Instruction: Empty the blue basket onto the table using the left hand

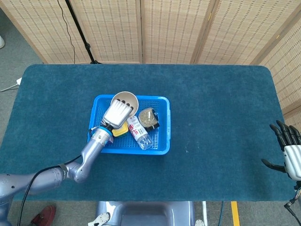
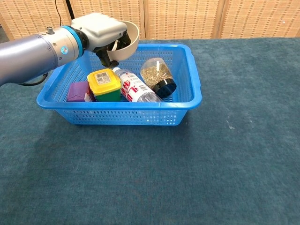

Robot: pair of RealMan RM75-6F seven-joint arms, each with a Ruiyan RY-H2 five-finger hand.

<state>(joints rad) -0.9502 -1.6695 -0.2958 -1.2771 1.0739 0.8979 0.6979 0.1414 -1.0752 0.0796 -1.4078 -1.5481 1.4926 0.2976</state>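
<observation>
Wicker screens behind teal counter (image 1: pixel 211 108) | left hand (image 2: pixel 101 29) fingers clamping cream bowl (image 2: pixel 129 37), tilting above blue basket (image 2: pixel 190 101) | right hand (image 1: pixel 288 153) idling, fingers apart | yellow tub (image 2: pixel 104 83), purple box (image 2: pixel 78 91), bottle (image 2: pixel 135 87), jar (image 2: pixel 157 76) remaining inside; nothing unloaded yet.

A surface (image 1: pixel 216 113) covered in dark teal carpet-like cloth fills the scene. Behind it stand folding screens (image 1: pixel 174 28) of pale woven cane in wooden frames. Grey floor (image 1: pixel 19 47) shows at left, with a black stand pole (image 1: pixel 80 30).
</observation>
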